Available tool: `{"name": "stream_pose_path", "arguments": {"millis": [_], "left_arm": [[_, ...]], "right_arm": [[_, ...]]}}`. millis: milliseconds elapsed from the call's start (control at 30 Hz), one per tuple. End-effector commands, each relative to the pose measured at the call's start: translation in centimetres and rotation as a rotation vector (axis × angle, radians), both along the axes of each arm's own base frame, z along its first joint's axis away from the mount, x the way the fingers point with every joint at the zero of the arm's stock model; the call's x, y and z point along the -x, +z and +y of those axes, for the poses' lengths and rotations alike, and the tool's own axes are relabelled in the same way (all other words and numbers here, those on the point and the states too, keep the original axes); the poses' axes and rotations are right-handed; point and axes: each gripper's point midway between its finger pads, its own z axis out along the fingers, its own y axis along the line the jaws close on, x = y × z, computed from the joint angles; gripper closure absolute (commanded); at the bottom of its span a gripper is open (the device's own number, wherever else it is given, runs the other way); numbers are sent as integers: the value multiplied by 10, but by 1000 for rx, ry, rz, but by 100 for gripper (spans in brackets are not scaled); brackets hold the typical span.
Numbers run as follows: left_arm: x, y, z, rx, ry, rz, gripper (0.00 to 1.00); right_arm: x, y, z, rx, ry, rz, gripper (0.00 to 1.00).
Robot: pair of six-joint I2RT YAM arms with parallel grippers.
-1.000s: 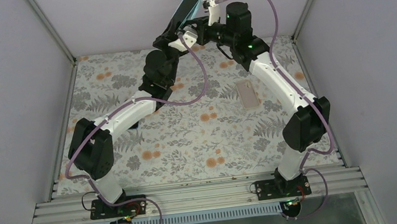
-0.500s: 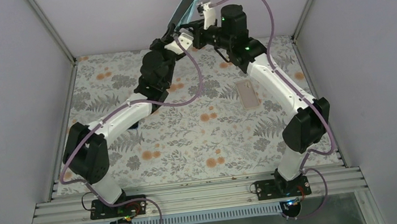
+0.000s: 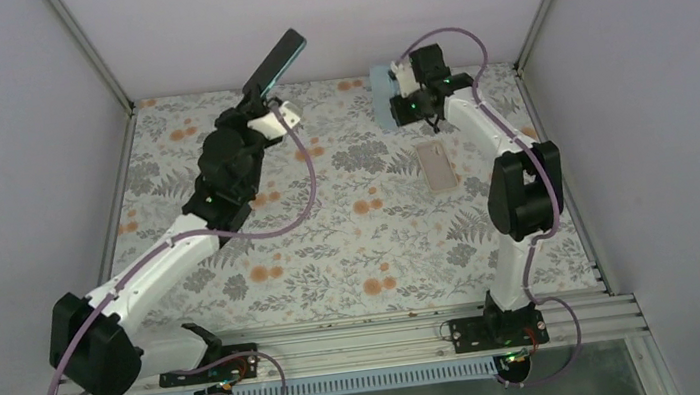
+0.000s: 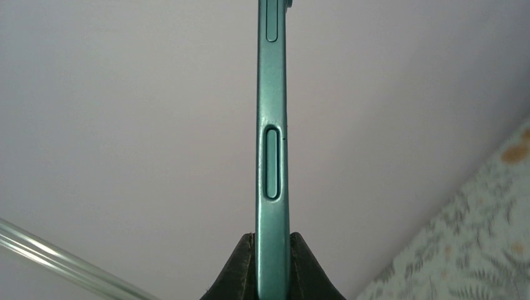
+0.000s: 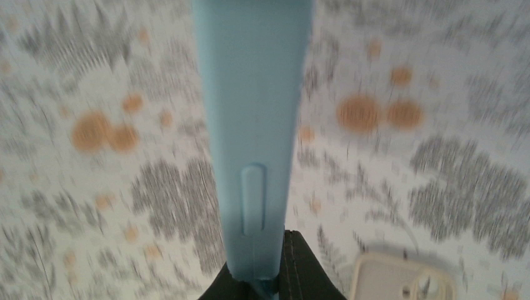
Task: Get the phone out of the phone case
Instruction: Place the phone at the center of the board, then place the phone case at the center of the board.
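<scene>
Pinching just the end of the slim dark-green phone [image 4: 272, 156] jutting beyond them, your left fingers [image 4: 240, 270] are risking a drop; your right fingers [image 5: 304, 269] are clamping the empty pale-blue plastic case [image 5: 253, 94].

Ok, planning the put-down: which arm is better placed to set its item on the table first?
Probably the right: its jaws hold the blue case lower over the table, while the left holds the phone raised well above it, tilted upward.
</scene>
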Motion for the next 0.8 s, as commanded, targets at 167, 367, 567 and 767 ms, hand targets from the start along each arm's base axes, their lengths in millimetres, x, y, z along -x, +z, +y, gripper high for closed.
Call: {"name": "stream_pose_path", "arguments": {"millis": [167,367,567,767], "left_arm": [[23,-157,2,-429,51,269,98],[44,-238,-18,-583,-9,357,98],[49,-274,-25,-670,-7,396,98],[59,-304,-32,-731,-63,465,89]], "right_arm": [[103,-9,42,-142,405,232,97],[105,-50,29,-68,347,337,97],[126,-105,19,-27,320,543,96],[141,-135,9,5,295,616,96]]}}
